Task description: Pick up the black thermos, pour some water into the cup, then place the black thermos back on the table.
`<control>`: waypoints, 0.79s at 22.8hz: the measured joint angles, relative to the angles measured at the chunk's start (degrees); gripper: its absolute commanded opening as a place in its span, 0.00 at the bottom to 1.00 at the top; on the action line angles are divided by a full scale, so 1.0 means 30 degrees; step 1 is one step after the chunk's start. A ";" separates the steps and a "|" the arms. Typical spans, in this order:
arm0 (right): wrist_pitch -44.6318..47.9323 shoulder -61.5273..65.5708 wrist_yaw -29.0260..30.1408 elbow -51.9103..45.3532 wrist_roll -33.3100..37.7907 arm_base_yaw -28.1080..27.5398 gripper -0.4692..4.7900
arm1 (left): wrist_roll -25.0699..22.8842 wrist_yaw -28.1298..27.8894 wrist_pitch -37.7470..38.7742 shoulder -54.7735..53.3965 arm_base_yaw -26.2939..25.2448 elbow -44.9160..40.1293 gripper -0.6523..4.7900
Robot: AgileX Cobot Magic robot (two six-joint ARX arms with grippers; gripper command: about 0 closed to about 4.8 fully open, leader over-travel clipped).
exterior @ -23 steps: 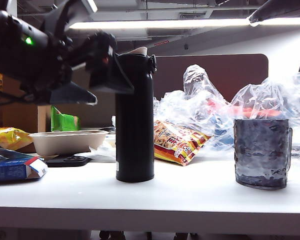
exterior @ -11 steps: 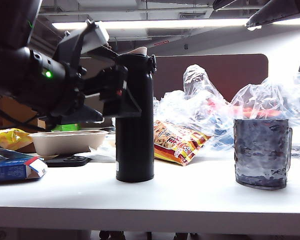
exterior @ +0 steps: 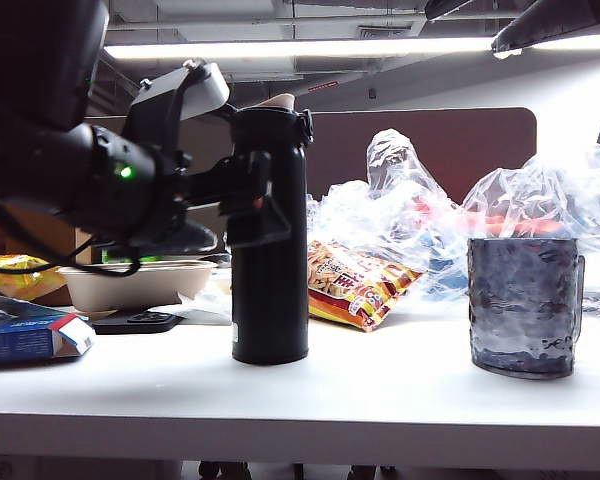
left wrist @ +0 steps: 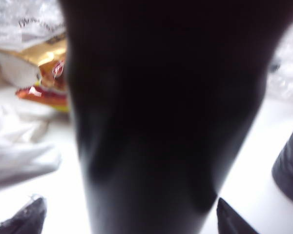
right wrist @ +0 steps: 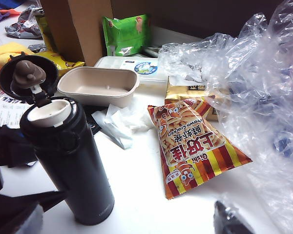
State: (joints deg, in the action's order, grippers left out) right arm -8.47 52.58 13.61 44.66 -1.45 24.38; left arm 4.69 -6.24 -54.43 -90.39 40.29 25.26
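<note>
1. We see the thermos (exterior: 270, 235) upright on the table (exterior: 380, 395), lid flipped open, at about 9 o'clock from the cup (exterior: 525, 305) and well apart from it.
2. The left gripper (exterior: 252, 205) is at the thermos's middle, its fingers (left wrist: 29, 222) spread apart on either side of the body; whether they touch it we cannot tell.
3. The right gripper (right wrist: 124, 224) stays high above the table, also spread wide, holding nothing.
4. A snack bag (exterior: 355, 283) lies behind the thermos, at about 3 o'clock.
</note>
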 measured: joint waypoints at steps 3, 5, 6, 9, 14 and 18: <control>0.0000 0.0007 0.0000 0.0000 -0.0036 0.0000 1.00 | 0.0015 0.0044 -0.0080 -0.0277 0.0000 0.0845 1.00; 0.0000 0.0007 0.0000 0.0000 -0.0051 0.0000 1.00 | 0.0015 0.0255 -0.0175 -0.0401 0.0000 0.1290 1.00; 0.0000 0.0007 0.0000 0.0000 -0.0058 0.0000 1.00 | 0.0015 0.0342 -0.0219 -0.0532 0.0000 0.1523 1.00; 0.0000 0.0015 0.0000 0.0000 -0.0073 -0.0007 1.00 | 0.0022 0.0408 0.0000 -0.0816 0.0000 0.1953 1.00; -0.0007 0.0015 0.0000 0.0000 -0.0131 -0.0022 1.00 | 0.0022 0.0408 0.1027 -0.1268 0.0000 0.2033 1.00; -0.0102 0.0015 -0.0022 0.0000 -0.0197 -0.0022 1.00 | 0.0022 0.0357 0.0058 -0.2477 0.0000 0.2033 1.00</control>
State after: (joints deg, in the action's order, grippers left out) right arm -8.78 52.62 13.54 44.66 -2.04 24.32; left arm 4.75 -5.17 -54.26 -97.82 40.29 31.35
